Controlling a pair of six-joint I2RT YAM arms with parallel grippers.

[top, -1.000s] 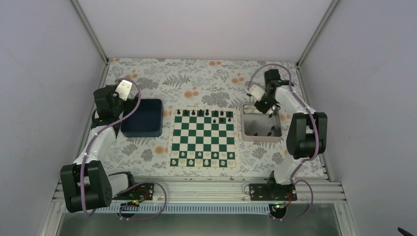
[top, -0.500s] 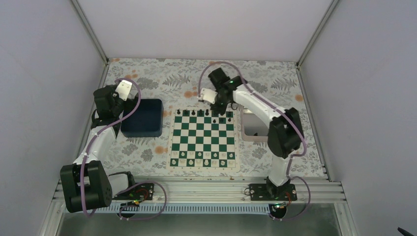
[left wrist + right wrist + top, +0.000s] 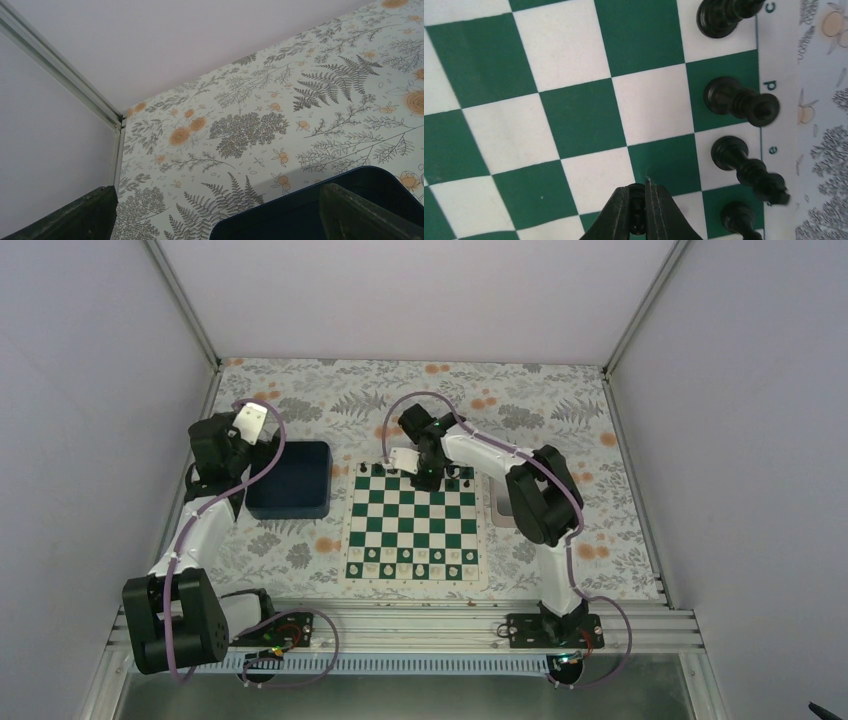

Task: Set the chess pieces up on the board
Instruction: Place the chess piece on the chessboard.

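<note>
Swung in from the right, the right gripper [image 3: 642, 189] hangs over the board's [image 3: 574, 120] flat green-and-white squares — pinched shut on a small black piece [image 3: 638, 214], near the turned black chess pieces [image 3: 739, 100] along the edge rank. Left gripper [image 3: 220, 200] gapes wide above the blue bin [image 3: 285, 215].

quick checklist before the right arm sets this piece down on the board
1. Grip: right gripper is shut on a small black piece - ok.
2. Landing spot: the green square just ahead of the fingertips, next to the back row, is bare - ok.
3. Neighbours: back-row pieces stand apart from the gripper - ok.
4. Height of the held piece above the board - cannot tell.
5. Other arm: left gripper is open over the blue bin, off the board - ok.
</note>
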